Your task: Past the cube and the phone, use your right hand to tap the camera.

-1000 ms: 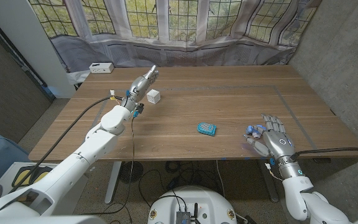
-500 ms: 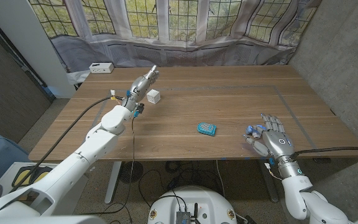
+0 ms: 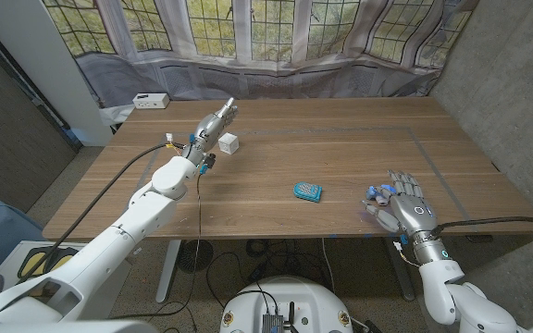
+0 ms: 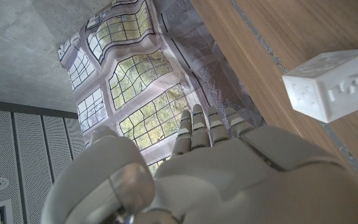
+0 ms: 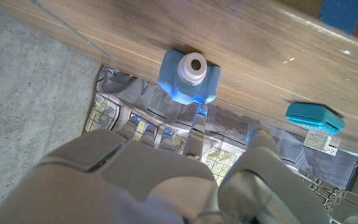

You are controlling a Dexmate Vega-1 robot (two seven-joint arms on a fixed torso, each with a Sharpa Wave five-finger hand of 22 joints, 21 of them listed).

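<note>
Counter (image 3: 340,157): a wooden top seen from the head view, with a faint taped outline running across its far and right-hand parts; it carries all three objects.
Phone (image 3: 307,191): a small teal block lying flat near the middle of the counter's front half; taken here as the landmark. It also appears in the right wrist view (image 5: 314,118), beyond the camera.
Camera (image 3: 375,194): a small blue toy with a white round lens, standing on the counter to the right of the phone and well apart from it, close to the front edge. In the right wrist view (image 5: 189,78) the lens faces the viewer and the blue body sits just ahead of the fingertips.
Cube (image 3: 229,142): a white block with raised markings on its faces, left of the phone and farther back on the counter, well apart from it. In the left wrist view (image 4: 332,86) it stands on the wood beside the hand, not touched.
Right hand (image 3: 403,207): to the right of the phone, just behind and beside the camera, fingers spread and reaching forward, holding nothing. Whether a fingertip touches the camera cannot be told from either view.
Left hand (image 3: 216,120): left of the phone and beyond the cube, raised, fingers extended together toward the window, nothing in its grasp.
Window (image 3: 248,28): leaded panes printed on a grey curtain, beyond the far edge of the counter from the phone.
</note>
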